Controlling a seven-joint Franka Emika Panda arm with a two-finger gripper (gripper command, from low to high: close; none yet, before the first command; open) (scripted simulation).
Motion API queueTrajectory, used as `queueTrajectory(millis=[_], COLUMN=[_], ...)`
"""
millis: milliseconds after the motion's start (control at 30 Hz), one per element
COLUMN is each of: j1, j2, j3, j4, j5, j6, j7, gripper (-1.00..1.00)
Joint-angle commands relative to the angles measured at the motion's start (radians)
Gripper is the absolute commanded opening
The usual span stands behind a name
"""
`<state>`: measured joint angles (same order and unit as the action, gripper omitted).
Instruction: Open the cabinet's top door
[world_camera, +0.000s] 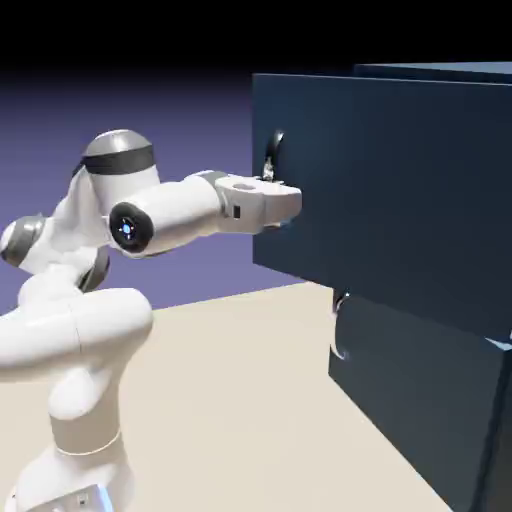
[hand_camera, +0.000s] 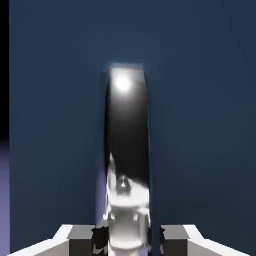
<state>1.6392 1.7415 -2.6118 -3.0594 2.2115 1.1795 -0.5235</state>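
The navy-blue cabinet (world_camera: 430, 400) fills the exterior view's right side. Its top door (world_camera: 400, 200) stands out toward the arm, its near edge well ahead of the lower door's edge, so it looks swung partly open. The door's curved silver handle (world_camera: 273, 152) sits near that edge. My gripper (world_camera: 268, 175) is at the handle, with the white hand just below it. In the hand view the handle (hand_camera: 127, 140) rises large and dark-silver between my grey finger tips (hand_camera: 67, 239), and my gripper (hand_camera: 127, 236) is shut on it, with the door's panel (hand_camera: 210, 125) behind.
The lower door (world_camera: 420, 420) sits further back under the top door and carries its own silver handle (world_camera: 340, 325). The beige table (world_camera: 250, 420) spreads in front of the cabinet. My white arm (world_camera: 90, 330) rises from the exterior view's lower left.
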Motion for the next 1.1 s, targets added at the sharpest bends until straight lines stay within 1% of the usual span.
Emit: queueTrajectory(millis=[0, 267, 500, 733, 1067], j1=[-0.027, -0.231, -0.367, -0.433, -0.433], j2=[-0.019, -0.288, -0.541, -0.795, -1.158], j3=[-0.021, -0.174, -0.207, -0.197, -0.174], j4=[0.000, 0.061, 0.178, 0.334, 0.596], j5=[-0.019, -0.271, -0.515, -0.771, -1.079], j6=[-0.043, -0.375, -0.569, -0.650, -0.658], j7=[-0.016, -0.238, -0.477, -0.723, -0.975], gripper=[-1.00, -1.00, -1.00, -1.00, -1.00])
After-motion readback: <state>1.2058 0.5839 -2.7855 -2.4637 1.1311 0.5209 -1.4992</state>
